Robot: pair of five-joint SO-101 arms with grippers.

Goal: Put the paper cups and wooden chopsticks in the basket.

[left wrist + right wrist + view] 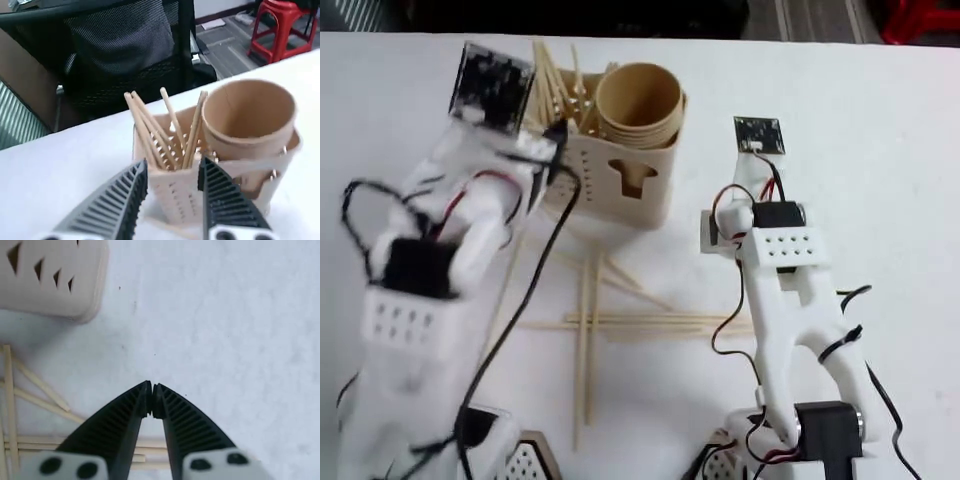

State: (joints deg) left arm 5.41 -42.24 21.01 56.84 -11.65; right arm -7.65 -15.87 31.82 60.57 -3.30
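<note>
Two white robot arms stand side by side at a white surface (880,150), seen from above, with a beige basket (620,195) at the far side between them. A stack of paper cups (640,100) sits upright in one end of the basket. A bundle of standing chopsticks (552,85) leans in the other end, the one nearer the left arm. The loose chopsticks (630,322) are what remains to be put away. Several lie flat in a criss-cross on the robot's side of the basket, between the two arms. Some lie crosswise, their long axis running from one arm toward the other. A couple lie at right angles to those, pointing from the basket back toward the robot, and a few slant. The left claw (174,167) is empty, its jaws moderately apart, held close in front of the basket's wall below the standing sticks. The loose sticks therefore lie behind it, back toward its own base. The right claw (151,400) is closed with nothing in it, its tips pointing down over bare surface off the basket's corner. The ends of the crosswise sticks lie just beside it. The right arm looks the nearer for the next pick. It would have to open, then close across a stick's long axis rather than along it.
</note>
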